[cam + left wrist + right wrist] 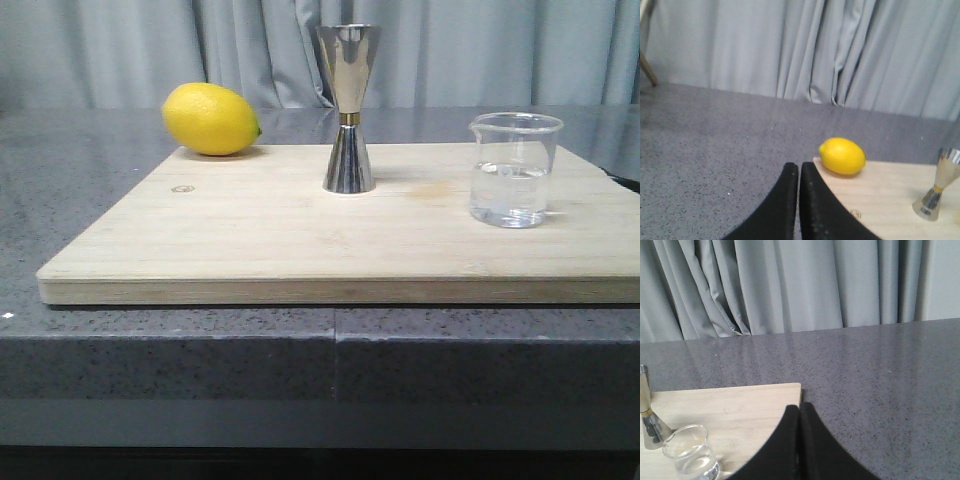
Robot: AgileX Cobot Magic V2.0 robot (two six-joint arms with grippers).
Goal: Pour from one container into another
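Right gripper (pixel 799 440) closed, empty, off right of cutting board (pixel 250 235). Left gripper (pixel 799 200) closed, empty, off left. Beaker (pixel 512 170) on board, right of jigger (pixel 349 108); likely fragile, slippery, part-filled. Best grasped mid-wall.

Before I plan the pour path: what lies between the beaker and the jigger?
Only bare wooden board, shown in the front view; beaker and jigger stand apart.

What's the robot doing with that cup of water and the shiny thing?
Nothing is being held yet. The glass beaker, partly full of clear liquid, and the steel jigger stand apart on the wooden board, with a lemon at its back left. The left gripper and right gripper are shut and empty.
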